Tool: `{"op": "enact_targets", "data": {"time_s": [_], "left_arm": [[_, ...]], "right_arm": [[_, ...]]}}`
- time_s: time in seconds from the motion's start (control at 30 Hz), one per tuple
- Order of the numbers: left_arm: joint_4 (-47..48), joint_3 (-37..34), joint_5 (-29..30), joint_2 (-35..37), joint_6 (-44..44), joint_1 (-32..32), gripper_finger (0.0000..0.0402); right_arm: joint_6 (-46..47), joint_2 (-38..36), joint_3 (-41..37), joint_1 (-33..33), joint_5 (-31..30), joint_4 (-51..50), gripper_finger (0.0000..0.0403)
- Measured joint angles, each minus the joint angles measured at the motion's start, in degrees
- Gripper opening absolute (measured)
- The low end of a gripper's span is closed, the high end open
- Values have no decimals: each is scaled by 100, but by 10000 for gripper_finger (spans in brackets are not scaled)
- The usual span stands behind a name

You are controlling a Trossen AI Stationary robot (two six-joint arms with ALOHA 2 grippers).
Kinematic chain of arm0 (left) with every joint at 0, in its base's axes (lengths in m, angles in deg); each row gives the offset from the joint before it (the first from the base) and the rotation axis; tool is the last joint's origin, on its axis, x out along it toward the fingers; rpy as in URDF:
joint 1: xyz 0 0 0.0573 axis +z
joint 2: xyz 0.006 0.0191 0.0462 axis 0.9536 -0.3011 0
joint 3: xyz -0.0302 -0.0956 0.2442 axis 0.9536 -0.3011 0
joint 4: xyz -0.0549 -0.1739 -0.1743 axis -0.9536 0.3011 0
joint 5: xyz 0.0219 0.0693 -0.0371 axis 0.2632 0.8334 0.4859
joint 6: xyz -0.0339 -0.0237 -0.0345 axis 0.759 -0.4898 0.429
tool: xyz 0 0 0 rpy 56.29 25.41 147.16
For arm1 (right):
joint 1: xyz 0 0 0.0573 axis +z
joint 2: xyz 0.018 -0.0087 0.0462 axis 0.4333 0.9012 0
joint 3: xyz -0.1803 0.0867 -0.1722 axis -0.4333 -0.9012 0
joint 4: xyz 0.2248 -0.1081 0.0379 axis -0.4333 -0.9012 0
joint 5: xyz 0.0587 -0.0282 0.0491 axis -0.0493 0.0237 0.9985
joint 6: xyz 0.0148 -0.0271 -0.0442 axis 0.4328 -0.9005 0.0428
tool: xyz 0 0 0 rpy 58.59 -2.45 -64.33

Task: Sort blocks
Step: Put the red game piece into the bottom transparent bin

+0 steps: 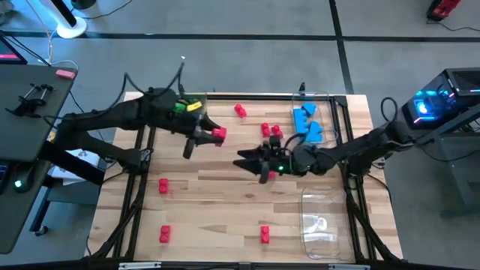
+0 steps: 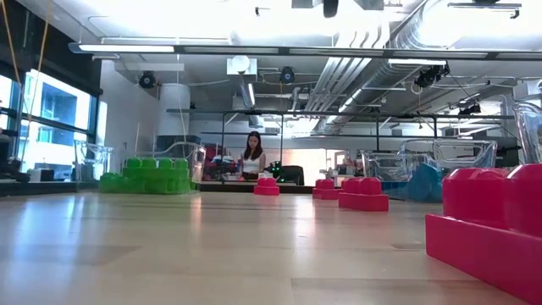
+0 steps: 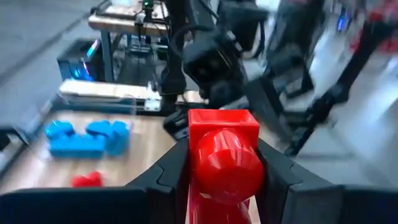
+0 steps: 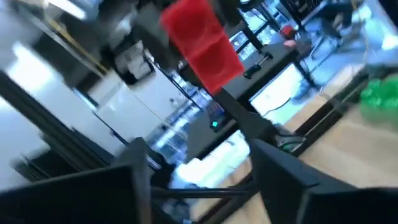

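Observation:
My left gripper (image 1: 212, 136) hangs over the table's far middle, shut on a red block (image 1: 219, 133), which shows large in the left wrist view (image 3: 221, 155). Facing it from the right, my right gripper (image 1: 251, 163) stands open with nothing between its fingers (image 4: 134, 180). In the right wrist view the held red block (image 4: 202, 43) shows ahead of it. Loose red blocks (image 1: 163, 185) lie flat on the wood, two near the front edge (image 1: 265, 235). Green blocks (image 1: 184, 105) sit at the far left. Blue blocks (image 1: 307, 124) sit in a clear tray at the far right. My left gripper pinches the red block by two opposite sides (image 3: 194, 155) between its two fingers. The fingers reach about level toward the table's right. The block is lifted clear of the table, a round stud (image 3: 225, 167) facing back toward the wrist.
A clear tray (image 1: 319, 221) lies at the near right. More red blocks (image 1: 270, 131) lie just beyond my right gripper, and one (image 1: 240, 110) near the far edge. In the low view a red block (image 2: 487, 224) sits close at the right. A person (image 2: 252, 157) sits in the room behind.

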Motion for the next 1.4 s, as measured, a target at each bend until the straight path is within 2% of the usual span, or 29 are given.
{"op": "enact_targets", "data": {"time_s": [0.13,0.23,0.47,0.67,0.8,0.93,1.23,1.4], "left_arm": [[-30,-2,-88,5,1105,-3,107],[-196,-4,-352,-150,1408,-50,106],[-370,-7,-319,-250,1204,-172,108],[-892,-4,-67,-215,935,-298,107],[-1028,-4,86,-282,818,-334,107],[-1217,-4,112,-380,838,-378,107],[-1221,-4,110,-472,977,-442,108],[-1250,-4,85,-470,1178,-442,120]], "right_arm": [[-1251,388,618,-59,232,-568,219],[-1968,664,1226,-171,247,-1298,235],[-2058,863,2300,-401,412,-2706,238],[-2090,864,2720,-454,1011,-2744,238],[-2080,865,2764,-463,1042,-2757,236],[-2078,865,2764,-461,975,-2755,211],[-2228,866,2764,-459,868,-2736,93],[-2233,863,2764,-442,896,-2715,89]]}}
